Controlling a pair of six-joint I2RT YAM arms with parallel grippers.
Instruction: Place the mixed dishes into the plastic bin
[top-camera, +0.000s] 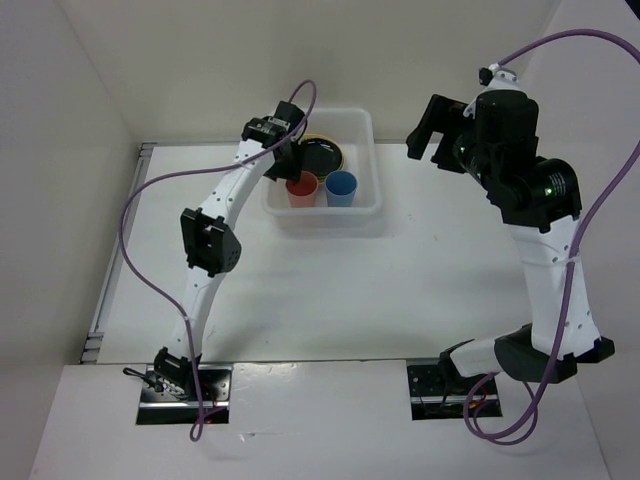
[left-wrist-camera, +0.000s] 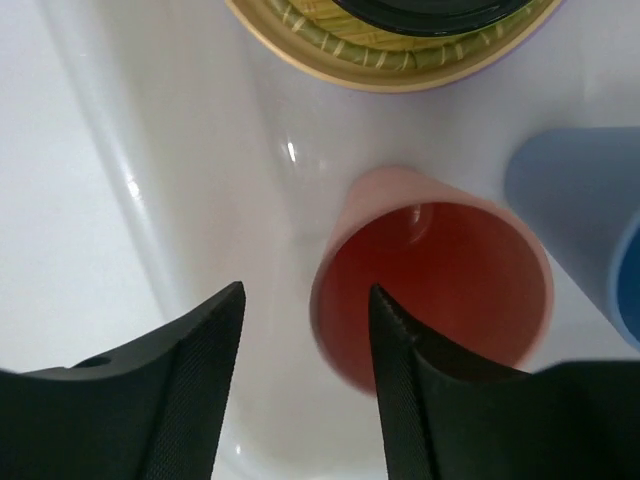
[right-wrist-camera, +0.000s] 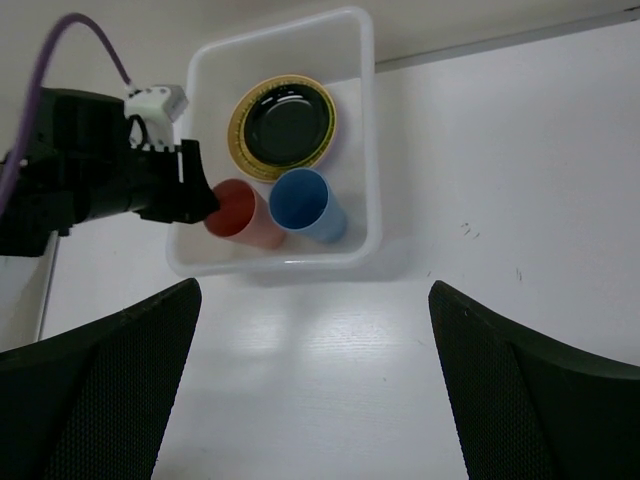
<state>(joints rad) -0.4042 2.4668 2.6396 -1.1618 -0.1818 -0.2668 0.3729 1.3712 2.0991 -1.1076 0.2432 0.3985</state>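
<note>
The white plastic bin (top-camera: 375, 150) stands at the back of the table. Inside it lies a stack of plates (top-camera: 322, 155), black on top of woven tan, with a pale orange rim and a lavender edge below (left-wrist-camera: 400, 75); no lime green plate shows. A pink cup (top-camera: 301, 189) and a blue cup (top-camera: 341, 187) stand in the bin's near half. My left gripper (left-wrist-camera: 305, 300) is open and at the height of the pink cup's rim. Its fingers straddle the pink cup's (left-wrist-camera: 430, 280) left wall without closing on it. My right gripper (top-camera: 430, 135) is open, empty and raised to the right of the bin.
The bin's left wall (left-wrist-camera: 120, 180) is close beside my left finger. The blue cup (left-wrist-camera: 580, 230) stands right next to the pink one. The purple cables loop beside both arms. White walls enclose the table at the back and left.
</note>
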